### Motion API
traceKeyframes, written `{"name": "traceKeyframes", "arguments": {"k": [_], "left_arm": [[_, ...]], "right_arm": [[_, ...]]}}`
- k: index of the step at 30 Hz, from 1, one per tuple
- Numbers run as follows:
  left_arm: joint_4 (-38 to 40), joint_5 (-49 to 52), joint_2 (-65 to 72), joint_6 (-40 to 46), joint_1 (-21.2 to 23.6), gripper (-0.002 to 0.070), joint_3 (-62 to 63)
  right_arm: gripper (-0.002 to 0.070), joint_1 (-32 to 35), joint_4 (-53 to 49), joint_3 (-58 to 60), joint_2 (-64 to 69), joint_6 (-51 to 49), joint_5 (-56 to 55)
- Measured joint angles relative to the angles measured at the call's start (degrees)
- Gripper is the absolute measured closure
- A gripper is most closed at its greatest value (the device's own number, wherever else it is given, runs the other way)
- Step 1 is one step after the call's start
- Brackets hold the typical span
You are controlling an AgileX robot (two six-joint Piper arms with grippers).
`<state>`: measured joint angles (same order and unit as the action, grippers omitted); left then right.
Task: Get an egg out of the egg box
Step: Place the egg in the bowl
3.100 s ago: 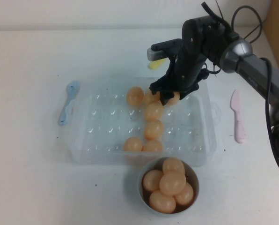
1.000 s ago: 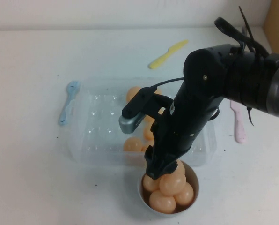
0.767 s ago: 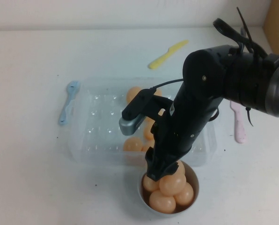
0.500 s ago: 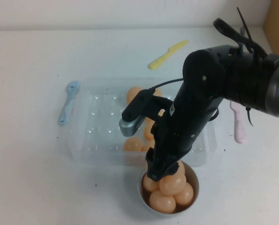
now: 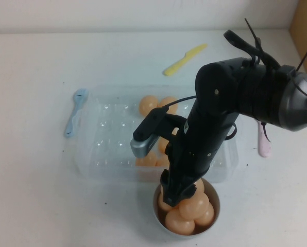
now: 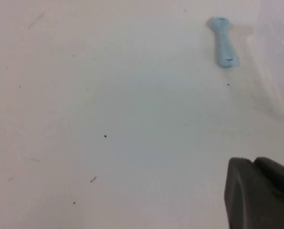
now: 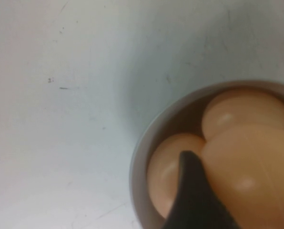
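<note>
Left pincer (image 6: 258,191) parked over bare counter (image 5: 35,51) at the left edge, grip state can't tell. Clear dimpled plastic egg box (image 5: 107,136) mid-counter holds a few eggs. Right pincer (image 5: 175,194) over white round bowl (image 5: 213,195) near front edge, apparently pressed against glossy peach egg (image 7: 249,176); release looks pending, opening can't tell.

The right gripper (image 5: 175,198) now sits in the white bowl (image 5: 157,206), pressed among its eggs (image 5: 194,206), no longer over the egg box (image 5: 99,134).
</note>
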<state>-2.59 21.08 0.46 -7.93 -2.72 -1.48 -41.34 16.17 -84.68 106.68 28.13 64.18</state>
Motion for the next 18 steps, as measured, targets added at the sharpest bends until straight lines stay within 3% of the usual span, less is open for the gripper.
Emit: {"name": "traceKeyframes", "arguments": {"k": [11,18], "left_arm": [[0.0,0.0,0.0,0.0,0.0,0.068,0.0],[0.0,0.0,0.0,0.0,0.0,0.068,0.0]], "right_arm": [[0.0312,0.0,0.3,-0.1,0.3,0.1,0.4],[0.027,0.0,0.5,-0.1,0.3,0.1,0.4]]}}
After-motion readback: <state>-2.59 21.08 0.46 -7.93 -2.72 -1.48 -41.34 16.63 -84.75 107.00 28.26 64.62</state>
